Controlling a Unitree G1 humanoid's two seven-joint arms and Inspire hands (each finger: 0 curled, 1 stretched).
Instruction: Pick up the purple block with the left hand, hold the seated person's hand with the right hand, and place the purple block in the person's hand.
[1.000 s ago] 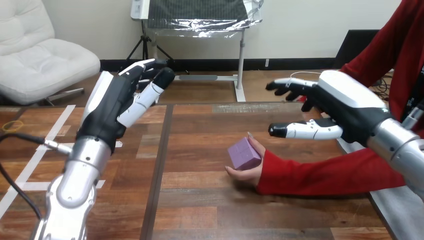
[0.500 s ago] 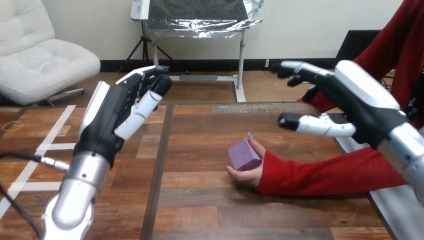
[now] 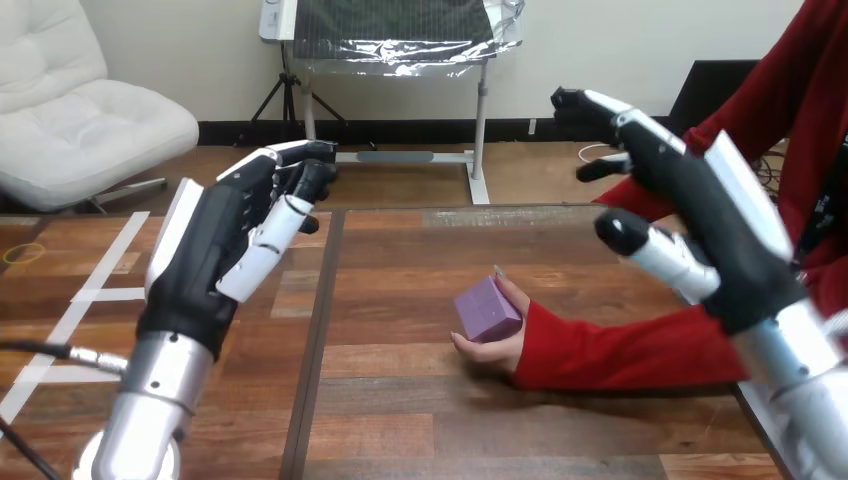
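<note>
Head view: cube-shaped matte purple block [image 3: 487, 309] rests in person's hand [image 3: 497, 345].

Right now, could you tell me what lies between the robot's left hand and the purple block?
In the head view, only bare wooden table lies between the left hand and the purple block, which sits in the person's hand.

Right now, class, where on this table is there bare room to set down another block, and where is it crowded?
Bare wood lies on the table between the left hand and the purple block, and along the near edge below the red sleeve. Crowded: right of centre, where the person's hand cups the block near the right hand.
</note>
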